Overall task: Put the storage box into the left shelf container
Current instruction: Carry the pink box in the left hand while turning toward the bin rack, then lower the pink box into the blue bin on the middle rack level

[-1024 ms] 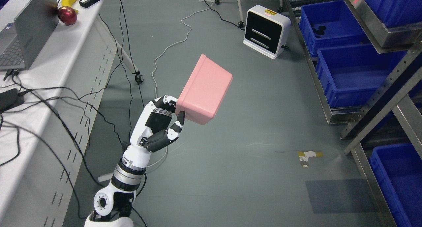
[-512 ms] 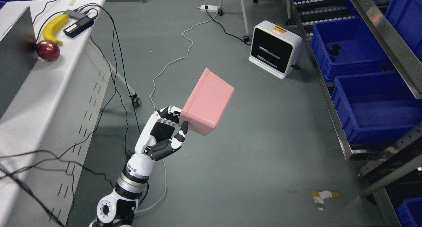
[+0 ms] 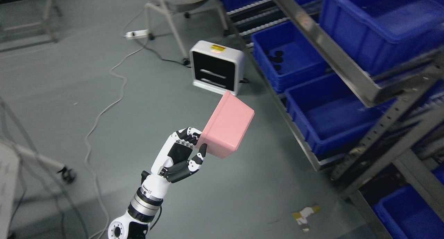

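Note:
A pink storage box (image 3: pixel 229 126) hangs in the air over the grey floor, tilted with its bottom towards me. My left hand (image 3: pixel 190 150) is shut on its lower left edge, thumb under the rim, and its arm comes up from the bottom edge. To the right, several blue containers sit on a metal shelf: one at the far end (image 3: pixel 286 57) with small dark items inside, and a nearer one (image 3: pixel 329 114) level with the box. The box is left of the shelf, apart from it. My right hand is out of sight.
A white square device (image 3: pixel 215 67) stands on the floor behind the box. A white cable (image 3: pixel 104 107) winds over the floor at the left, with a power strip (image 3: pixel 137 34) beyond. Higher shelf levels hold more blue bins (image 3: pixel 374 20). A table leg with a castor (image 3: pixel 67 175) shows at the lower left.
The whole picture has swung right, so the camera has turned: the table is mostly gone from sight and the shelf fills the right side. The box stays in my left hand, now nearer the shelf.

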Controlling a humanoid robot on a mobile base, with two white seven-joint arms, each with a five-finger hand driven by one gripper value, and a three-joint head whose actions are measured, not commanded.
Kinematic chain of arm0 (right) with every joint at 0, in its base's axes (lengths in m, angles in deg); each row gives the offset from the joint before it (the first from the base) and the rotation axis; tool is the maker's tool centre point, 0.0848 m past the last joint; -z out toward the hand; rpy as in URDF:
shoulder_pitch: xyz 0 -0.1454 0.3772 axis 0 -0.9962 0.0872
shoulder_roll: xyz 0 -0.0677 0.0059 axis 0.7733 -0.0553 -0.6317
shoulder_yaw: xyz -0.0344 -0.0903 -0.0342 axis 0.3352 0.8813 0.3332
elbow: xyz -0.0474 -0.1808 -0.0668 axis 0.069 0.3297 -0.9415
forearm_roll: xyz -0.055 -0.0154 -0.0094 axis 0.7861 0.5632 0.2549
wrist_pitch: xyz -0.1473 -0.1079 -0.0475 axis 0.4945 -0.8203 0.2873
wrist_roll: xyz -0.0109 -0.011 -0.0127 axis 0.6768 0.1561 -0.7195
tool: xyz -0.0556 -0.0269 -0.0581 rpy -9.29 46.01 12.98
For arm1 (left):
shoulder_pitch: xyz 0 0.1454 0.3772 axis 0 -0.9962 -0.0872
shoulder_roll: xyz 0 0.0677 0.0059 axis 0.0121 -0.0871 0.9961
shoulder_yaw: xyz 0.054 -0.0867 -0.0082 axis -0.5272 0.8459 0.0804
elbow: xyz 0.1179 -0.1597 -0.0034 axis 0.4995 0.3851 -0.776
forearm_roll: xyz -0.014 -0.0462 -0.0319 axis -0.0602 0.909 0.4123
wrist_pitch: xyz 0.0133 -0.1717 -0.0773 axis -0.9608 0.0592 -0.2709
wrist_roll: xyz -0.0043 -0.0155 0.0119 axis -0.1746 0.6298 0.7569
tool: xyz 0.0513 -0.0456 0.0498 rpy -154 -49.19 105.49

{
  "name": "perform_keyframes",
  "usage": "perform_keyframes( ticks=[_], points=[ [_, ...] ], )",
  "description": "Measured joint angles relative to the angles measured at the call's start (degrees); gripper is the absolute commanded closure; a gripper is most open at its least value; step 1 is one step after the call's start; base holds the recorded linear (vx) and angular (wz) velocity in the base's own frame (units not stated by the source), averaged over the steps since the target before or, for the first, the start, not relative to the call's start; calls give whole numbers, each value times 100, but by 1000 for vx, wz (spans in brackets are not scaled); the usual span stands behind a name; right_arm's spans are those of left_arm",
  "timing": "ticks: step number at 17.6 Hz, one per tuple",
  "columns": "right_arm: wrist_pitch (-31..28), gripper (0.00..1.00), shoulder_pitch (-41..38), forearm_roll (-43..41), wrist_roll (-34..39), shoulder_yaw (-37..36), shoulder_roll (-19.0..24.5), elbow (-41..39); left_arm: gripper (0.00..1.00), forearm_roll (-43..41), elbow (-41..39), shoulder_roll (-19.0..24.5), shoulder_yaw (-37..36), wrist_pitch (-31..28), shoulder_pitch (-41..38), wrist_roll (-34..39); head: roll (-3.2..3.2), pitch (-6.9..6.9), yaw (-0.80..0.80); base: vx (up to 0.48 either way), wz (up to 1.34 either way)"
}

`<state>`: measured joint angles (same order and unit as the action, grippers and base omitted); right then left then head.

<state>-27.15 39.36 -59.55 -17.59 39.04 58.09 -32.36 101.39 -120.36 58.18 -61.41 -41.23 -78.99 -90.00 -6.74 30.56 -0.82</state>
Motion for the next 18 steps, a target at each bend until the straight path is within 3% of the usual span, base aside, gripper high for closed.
perform_keyframes(
  ticks=[9, 12, 18],
  points=[
    [0, 0, -2, 0, -2, 0, 0, 0, 98, -303, 70, 0, -199, 9, -482, -219, 0, 0, 0, 146, -1342],
    [0, 0, -3, 0, -2, 0, 0, 0, 98, -490, 125, 0, -33, -19, -258, -235, 0, 0, 0, 148, -952],
    [0, 0, -2, 0, -2, 0, 0, 0, 98, -1078, 315, 104, 421, -831, 673, -258, 0, 0, 0, 110, -644]
  ],
)
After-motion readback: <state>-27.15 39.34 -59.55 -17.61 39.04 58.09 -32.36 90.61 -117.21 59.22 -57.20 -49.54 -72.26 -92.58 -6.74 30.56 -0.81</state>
